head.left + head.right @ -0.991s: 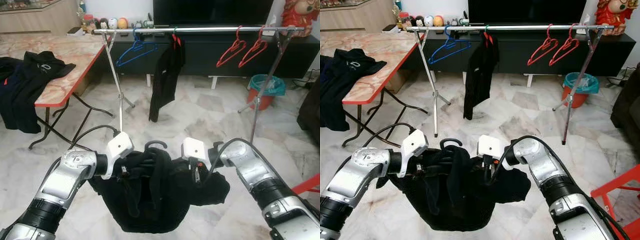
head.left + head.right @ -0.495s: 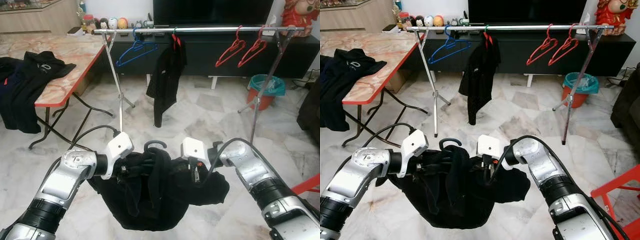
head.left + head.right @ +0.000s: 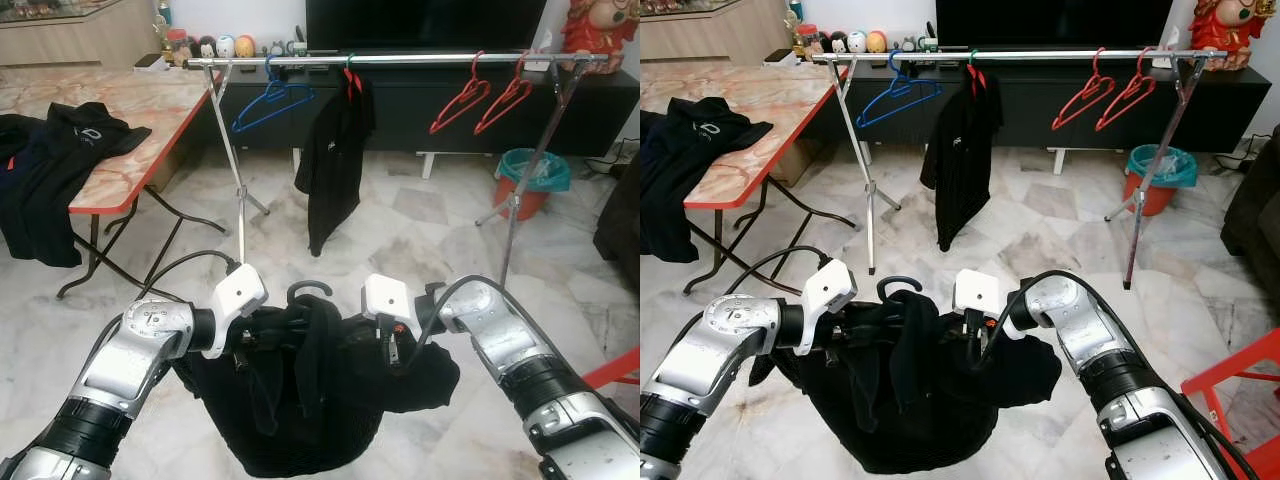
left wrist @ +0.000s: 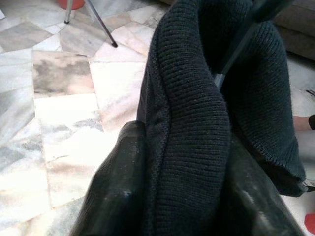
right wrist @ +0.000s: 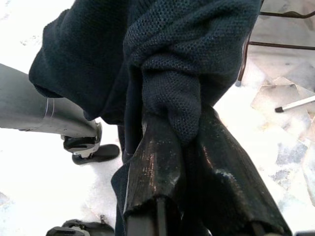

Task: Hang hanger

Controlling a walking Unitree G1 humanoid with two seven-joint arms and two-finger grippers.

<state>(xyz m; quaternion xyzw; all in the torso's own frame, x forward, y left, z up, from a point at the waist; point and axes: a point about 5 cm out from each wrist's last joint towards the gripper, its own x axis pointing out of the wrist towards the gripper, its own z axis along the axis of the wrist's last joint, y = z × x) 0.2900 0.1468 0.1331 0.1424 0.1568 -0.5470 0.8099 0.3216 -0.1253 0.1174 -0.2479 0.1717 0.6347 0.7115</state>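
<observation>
Garment (image 3: 300, 390) on hanger (image 3: 310, 290) pinched by left claw (image 3: 243, 342) and right claw (image 3: 390, 345); rail (image 3: 400, 60) at 12 o'clock, hanging not yet done.

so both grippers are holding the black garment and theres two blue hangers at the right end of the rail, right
Not quite. The two hangers at the right end of the rail are red, as the left eye view shows. The rest holds: the left gripper and right gripper both hold the black garment.
</observation>
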